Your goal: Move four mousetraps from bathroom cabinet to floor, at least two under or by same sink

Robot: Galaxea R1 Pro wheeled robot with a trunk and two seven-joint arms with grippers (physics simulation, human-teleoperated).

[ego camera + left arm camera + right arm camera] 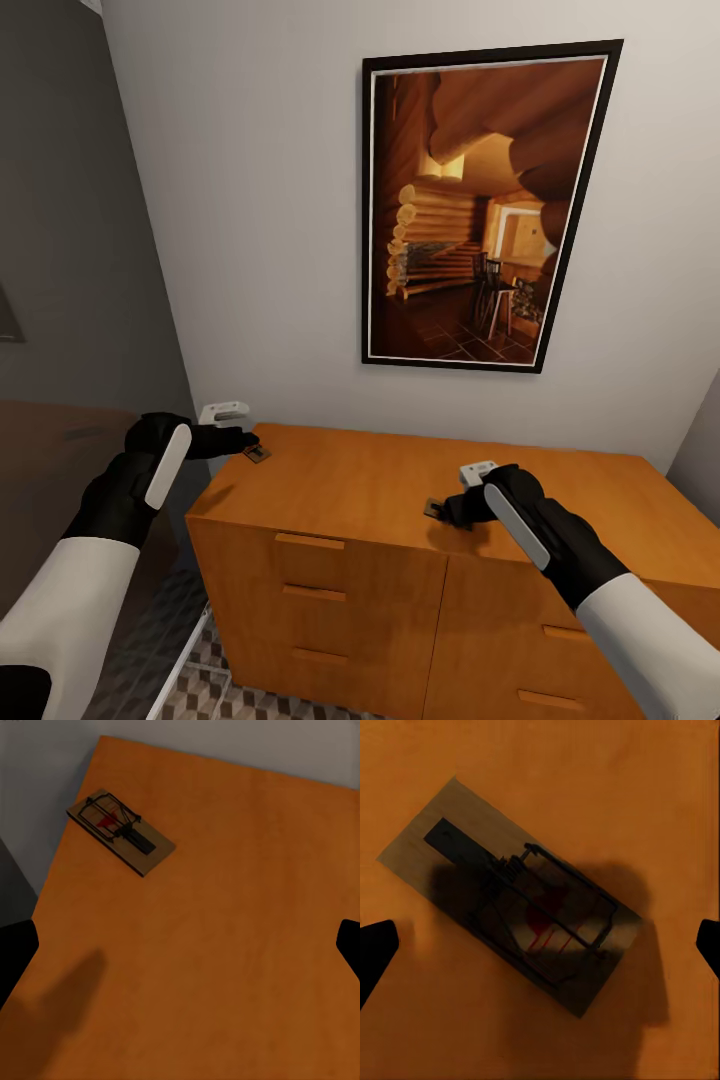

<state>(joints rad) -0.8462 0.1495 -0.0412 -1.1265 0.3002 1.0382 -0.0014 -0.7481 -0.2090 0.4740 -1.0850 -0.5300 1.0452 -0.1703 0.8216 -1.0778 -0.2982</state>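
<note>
- Both arms, in white sleeves and black gloves, reach over the orange-brown cabinet [400,500] from the near side.
- On the right, the right gripper [452,508] hovers just above a mousetrap [433,508] near the front middle of the cabinet top. In the right wrist view its fingertips [376,949] stand wide apart on both sides of this trap [514,921], and they hold nothing.
- On the left, the left gripper [240,437] is at the back left corner of the top, just beside a second mousetrap [257,454]. In the left wrist view its fingers [15,952] are also spread wide and empty, and the trap [120,831] lies ahead of them, near the wall.
- Above the cabinet a framed picture [485,205] of a log cabin room hangs on the white wall.
- Low at the left, a piece of patterned tile floor [215,685] is visible.
</note>
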